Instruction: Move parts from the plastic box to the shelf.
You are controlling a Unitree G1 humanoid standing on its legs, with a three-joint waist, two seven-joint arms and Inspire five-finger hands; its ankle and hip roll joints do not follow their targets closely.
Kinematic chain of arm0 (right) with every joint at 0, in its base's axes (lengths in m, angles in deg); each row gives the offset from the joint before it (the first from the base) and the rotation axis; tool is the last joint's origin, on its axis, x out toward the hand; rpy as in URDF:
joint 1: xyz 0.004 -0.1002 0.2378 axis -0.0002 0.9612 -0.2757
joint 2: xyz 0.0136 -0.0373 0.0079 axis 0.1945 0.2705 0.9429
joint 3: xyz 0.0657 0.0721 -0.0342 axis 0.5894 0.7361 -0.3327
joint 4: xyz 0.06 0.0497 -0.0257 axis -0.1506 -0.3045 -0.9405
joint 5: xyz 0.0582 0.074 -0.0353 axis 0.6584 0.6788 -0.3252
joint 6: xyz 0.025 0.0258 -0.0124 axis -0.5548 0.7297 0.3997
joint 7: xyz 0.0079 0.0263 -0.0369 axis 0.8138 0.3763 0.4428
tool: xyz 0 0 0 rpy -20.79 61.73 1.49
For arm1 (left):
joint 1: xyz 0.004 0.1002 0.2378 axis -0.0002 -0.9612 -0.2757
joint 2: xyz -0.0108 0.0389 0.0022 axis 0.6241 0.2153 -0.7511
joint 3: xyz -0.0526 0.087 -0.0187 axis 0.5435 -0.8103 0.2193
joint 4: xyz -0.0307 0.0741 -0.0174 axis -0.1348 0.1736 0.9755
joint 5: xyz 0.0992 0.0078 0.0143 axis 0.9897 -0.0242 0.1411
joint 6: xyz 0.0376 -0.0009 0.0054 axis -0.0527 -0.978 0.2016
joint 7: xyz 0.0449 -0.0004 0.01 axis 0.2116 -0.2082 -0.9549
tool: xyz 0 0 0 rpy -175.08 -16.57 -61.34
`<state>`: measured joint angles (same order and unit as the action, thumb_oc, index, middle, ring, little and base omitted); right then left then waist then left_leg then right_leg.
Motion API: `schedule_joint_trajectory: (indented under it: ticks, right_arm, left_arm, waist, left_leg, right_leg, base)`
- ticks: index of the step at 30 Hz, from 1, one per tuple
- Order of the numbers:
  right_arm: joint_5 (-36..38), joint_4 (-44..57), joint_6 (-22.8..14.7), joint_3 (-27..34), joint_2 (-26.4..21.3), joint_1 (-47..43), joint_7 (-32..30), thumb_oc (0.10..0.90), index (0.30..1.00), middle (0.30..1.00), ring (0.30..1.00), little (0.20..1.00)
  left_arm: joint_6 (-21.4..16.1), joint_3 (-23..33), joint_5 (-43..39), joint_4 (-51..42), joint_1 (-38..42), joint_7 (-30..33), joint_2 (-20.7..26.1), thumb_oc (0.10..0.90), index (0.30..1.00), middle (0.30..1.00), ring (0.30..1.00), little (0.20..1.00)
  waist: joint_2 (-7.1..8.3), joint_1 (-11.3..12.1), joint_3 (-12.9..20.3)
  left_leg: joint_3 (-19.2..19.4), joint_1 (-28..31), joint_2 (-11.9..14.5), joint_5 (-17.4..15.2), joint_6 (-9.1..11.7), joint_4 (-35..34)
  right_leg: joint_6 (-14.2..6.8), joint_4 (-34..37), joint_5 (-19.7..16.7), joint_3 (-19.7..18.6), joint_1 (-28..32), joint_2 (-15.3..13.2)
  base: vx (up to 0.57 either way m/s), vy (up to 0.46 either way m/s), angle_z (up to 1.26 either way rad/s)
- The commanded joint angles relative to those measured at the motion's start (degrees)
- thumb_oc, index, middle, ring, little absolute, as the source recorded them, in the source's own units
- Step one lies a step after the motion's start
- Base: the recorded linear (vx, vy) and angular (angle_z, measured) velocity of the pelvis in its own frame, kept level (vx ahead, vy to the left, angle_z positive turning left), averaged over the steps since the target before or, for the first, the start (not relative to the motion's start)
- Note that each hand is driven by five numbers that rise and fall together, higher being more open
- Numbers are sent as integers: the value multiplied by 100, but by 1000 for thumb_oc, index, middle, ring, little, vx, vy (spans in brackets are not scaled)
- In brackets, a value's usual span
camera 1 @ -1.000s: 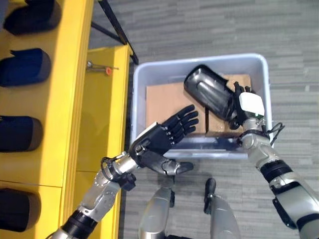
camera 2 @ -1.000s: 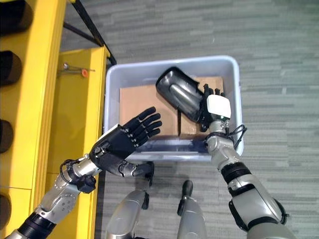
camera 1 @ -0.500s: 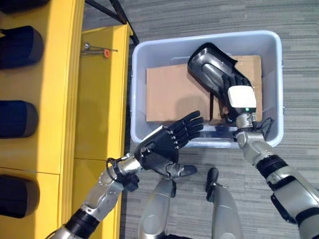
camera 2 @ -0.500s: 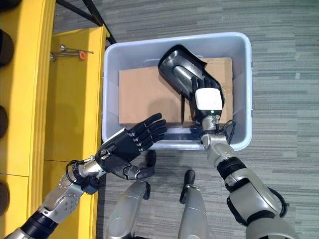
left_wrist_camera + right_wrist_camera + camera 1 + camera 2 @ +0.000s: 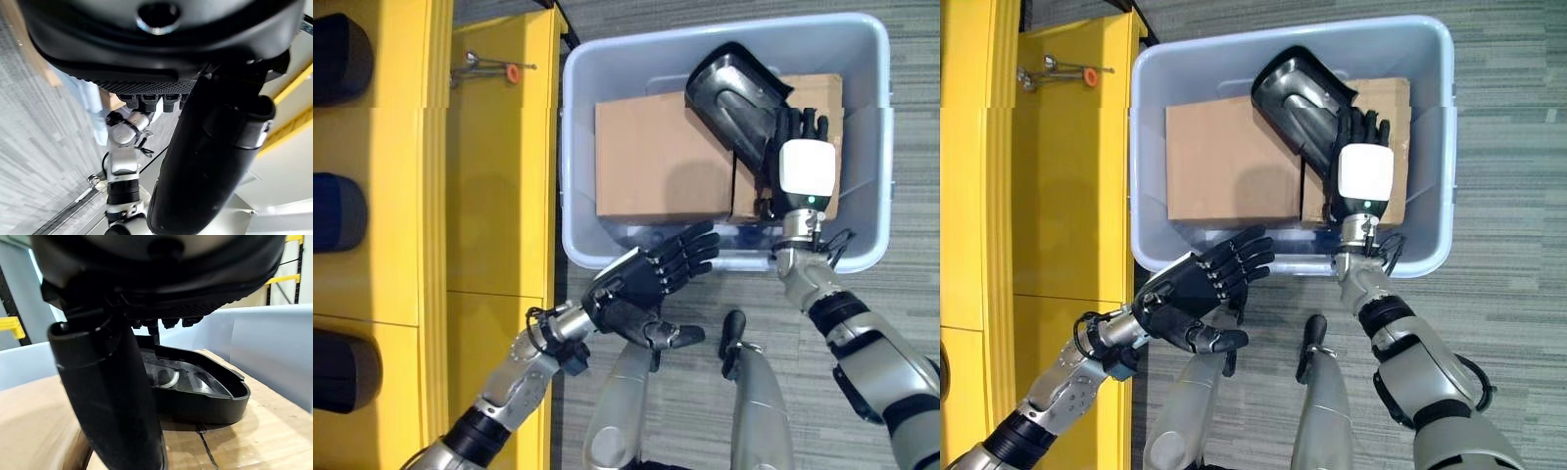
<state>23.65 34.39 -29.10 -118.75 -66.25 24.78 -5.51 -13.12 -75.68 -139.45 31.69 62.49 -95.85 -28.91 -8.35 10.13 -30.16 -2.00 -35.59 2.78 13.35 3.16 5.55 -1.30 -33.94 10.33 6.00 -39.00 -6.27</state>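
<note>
— Right wrist view: what's in your hand?
— My right hand (image 5: 790,157) is open at the black part (image 5: 732,96), over the cardboard (image 5: 656,157) in the plastic box (image 5: 582,59).
— The other?
— My left hand (image 5: 641,286) hangs released, fingers straight, just outside the box's near wall, beside the yellow shelf (image 5: 494,176).

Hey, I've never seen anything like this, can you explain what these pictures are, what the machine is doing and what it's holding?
This is a humanoid robot with two silver arms and dark hands. Two pictures come from cameras in its head, looking down; the other two come from cameras on its wrists, looking along each hand from very close. On the floor stands a pale plastic box with cardboard lying inside. The right hand reaches into the box, its fingers spread open at a black moulded part above the cardboard. The left hand hovers open at the box's near edge, holding nothing. The yellow shelf stands to the robot's left, with dark parts in it.
</note>
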Motion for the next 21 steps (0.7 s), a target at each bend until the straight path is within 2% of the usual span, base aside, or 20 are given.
schedule_joint_trajectory:
  ticks: [1,7,9,11,13,17,19,21]
  right_arm:
    - [1,-504,351,85,-343,-777,-303,900,1000,1000,1000,1000]
    - [562,-828,276,-182,-276,-1177,237,900,1000,1000,1000,1000]
    - [758,-703,-110,-182,-237,-1011,331,900,1000,1000,1000,1000]
    - [684,-120,-179,-155,-217,-715,561,900,1000,1000,1000,1000]
    - [674,407,41,-190,-170,-521,791,900,1000,1000,1000,1000]
    - [1093,673,-117,3,-35,-379,987,900,1000,1000,1000,1000]
    - [1133,754,150,34,2,-306,1391,900,1000,1000,1000,1000]
    - [1161,699,244,3,3,-274,1504,900,1000,1000,1000,1000]
  left_arm:
    - [-280,-282,-48,-647,350,-268,-201,900,1000,1000,1000,1000]
    - [-285,-346,69,-486,438,-65,-271,900,1000,1000,1000,1000]
    - [-338,-321,92,-541,299,-104,-266,900,1000,1000,1000,1000]
    - [-375,-233,104,-590,204,-157,-223,900,1000,1000,1000,1000]
    - [-392,-174,78,-622,201,-158,-231,900,1000,1000,1000,1000]
    - [-302,-158,63,-669,311,-36,-248,900,1000,1000,1000,1000]
    - [-302,-107,23,-661,348,6,-254,900,1000,1000,1000,1000]
    - [-291,-102,49,-659,364,4,-279,900,1000,1000,1000,1000]
  waist:
    - [-154,231,36]
    - [-188,367,36]
    - [-179,371,36]
    - [-121,300,36]
    - [-70,218,36]
    - [-36,121,36]
    - [-20,84,36]
    - [-20,77,36]
  left_leg:
    - [-176,-217,-325,-714,-236,537]
    - [-321,-1053,-402,-768,-276,1100]
    - [-342,-1199,-398,-764,-291,1167]
    - [-312,-1189,-392,-775,-299,1155]
    - [-236,-1177,-363,-763,-298,1114]
    - [-203,-1114,-345,-733,-280,1015]
    - [-174,-1085,-341,-725,-269,964]
    - [-153,-1098,-336,-717,-266,953]
  right_leg:
    - [1,330,-287,651,210,84]
    - [48,-389,-89,651,-565,74]
    - [68,-460,-77,655,-704,99]
    - [65,-388,-111,640,-710,140]
    - [63,-290,-164,592,-710,187]
    - [42,-129,-250,519,-670,228]
    - [29,-53,-285,506,-650,225]
    - [30,-38,-294,502,-663,222]
  base:
    - [-2,-27,5]
    - [-4,-25,-6]
    - [-3,-25,11]
    - [-20,5,-30]
    - [-29,29,19]
    - [-28,41,0]
    - [-19,31,-17]
    - [-6,11,-2]
